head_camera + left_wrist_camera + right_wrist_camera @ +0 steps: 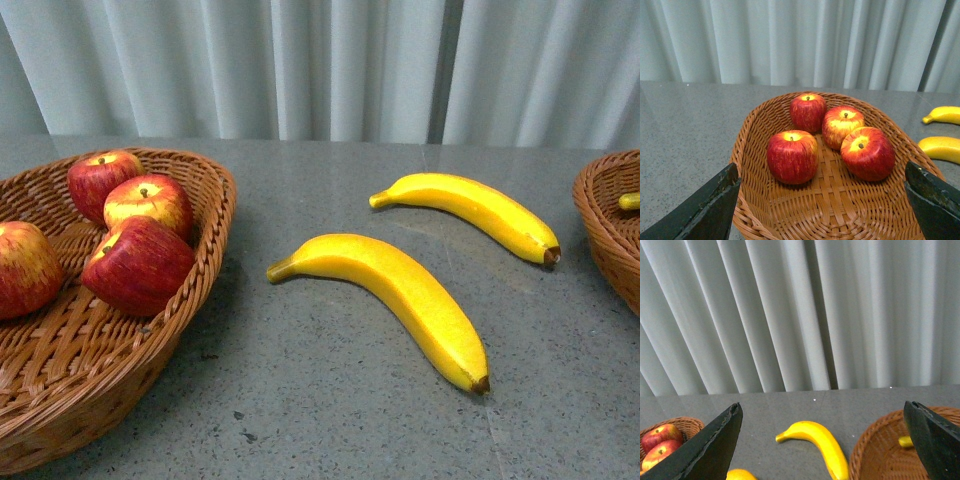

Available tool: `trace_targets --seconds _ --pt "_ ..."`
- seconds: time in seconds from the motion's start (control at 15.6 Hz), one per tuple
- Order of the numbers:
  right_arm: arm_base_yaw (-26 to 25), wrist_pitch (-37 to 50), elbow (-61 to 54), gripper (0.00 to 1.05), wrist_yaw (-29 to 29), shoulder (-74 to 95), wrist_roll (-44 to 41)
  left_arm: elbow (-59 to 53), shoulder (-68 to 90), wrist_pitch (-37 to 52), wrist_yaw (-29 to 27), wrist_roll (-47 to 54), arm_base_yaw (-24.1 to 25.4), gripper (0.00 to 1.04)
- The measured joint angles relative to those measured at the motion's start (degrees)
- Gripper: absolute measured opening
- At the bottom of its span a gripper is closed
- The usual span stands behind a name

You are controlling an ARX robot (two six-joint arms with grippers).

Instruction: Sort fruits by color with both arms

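**Clerk:** Fruit, by material and form?

**Inspector:** Four apples, glossy, red streaked with yellow, short stems; all lie in the left basket, an oval of brown woven wicker with a braided rim; three are bunched together, the fourth just beside them. Two bananas rest on the bare table between the baskets; the near banana and the far banana are smooth, curved, yellow and brown at the tip; they lie roughly parallel, apart from each other. The right basket has the same weave and is cut by the frame edge; a yellow banana end shows inside it.

**Clerk:** Surface and room?

**Inspector:** The table is grey, speckled and stone-like, with a slight sheen; a pale curtain hangs behind it in vertical folds.

**Clerk:** The arms?

**Inspector:** Neither shows in the front view. Left end effector: black fingers spread wide, released, nothing between them, over the near end of the left basket. Right end effector: fingers likewise wide apart, gripping nothing, above the table.
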Motion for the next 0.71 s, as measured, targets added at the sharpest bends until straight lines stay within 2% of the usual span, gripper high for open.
trace_targets --seconds 0.13,0.39,0.58,0.71 --pt "5.77 0.2 10.8 0.98 2.51 16.15 -1.11 0.0 0.0 0.0 0.02 0.0 0.0 0.98" --pt "16.87 -10.38 33.42 0.98 5.16 37.4 -3.06 0.0 0.0 0.0 0.02 0.0 0.0 0.98" --pt "22.53 -19.87 39.01 0.98 4.31 44.87 -5.62 0.0 0.0 0.0 0.02 0.0 0.0 0.98" --pt "22.67 -25.16 39.58 0.98 3.98 49.27 -7.17 0.0 0.0 0.0 0.02 0.0 0.0 0.98"
